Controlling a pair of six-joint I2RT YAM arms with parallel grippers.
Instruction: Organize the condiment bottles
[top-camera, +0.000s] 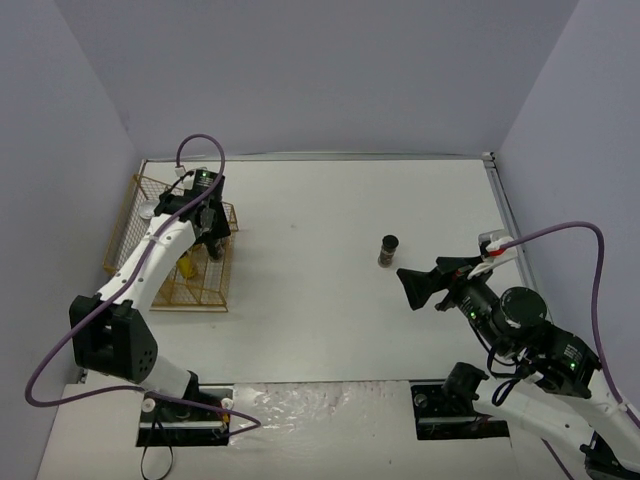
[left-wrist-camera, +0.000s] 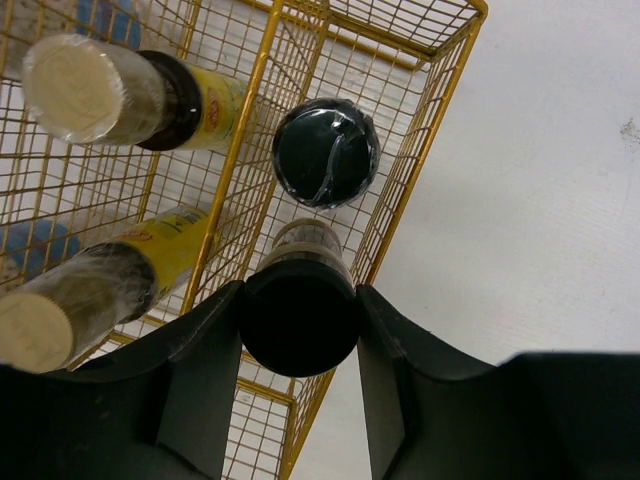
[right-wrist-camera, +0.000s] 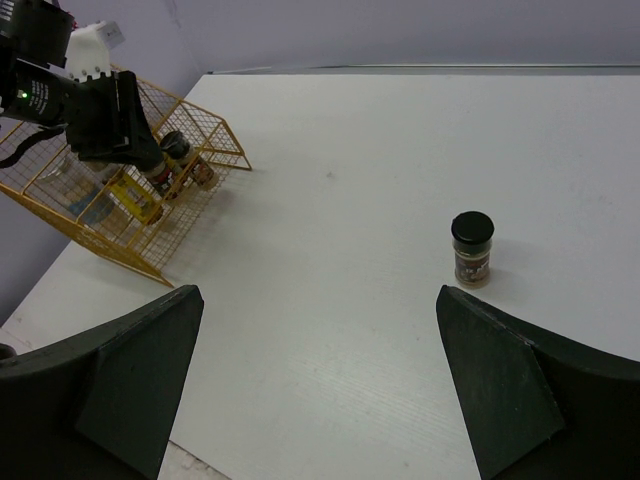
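Black plastic jaws of the left gripper (left-wrist-camera: 300, 292) are closed part-way on the small dark jar with a black cap (left-wrist-camera: 300, 322), holding it upright by the cap just inside the right-hand rim of the gold wire rack (left-wrist-camera: 405, 195). From the wrist view it is hard to say whether the jar's base has reached the rack floor, so the sound course is to lower straight down and release only once it sits flat. Just beyond stands a second black-capped jar (left-wrist-camera: 326, 152); the held one should land beside it without nudging it. To the left lean two slim yellow-labelled bottles (left-wrist-camera: 120, 90), which a wide opening could knock. The withdrawal likely wants a plain vertical lift, clear of the wires. Far across the white table (right-wrist-camera: 350, 150), the right gripper (right-wrist-camera: 318, 292) stands fully open and empty, facing a lone black-capped spice jar (right-wrist-camera: 472, 248) that remains to be racked.
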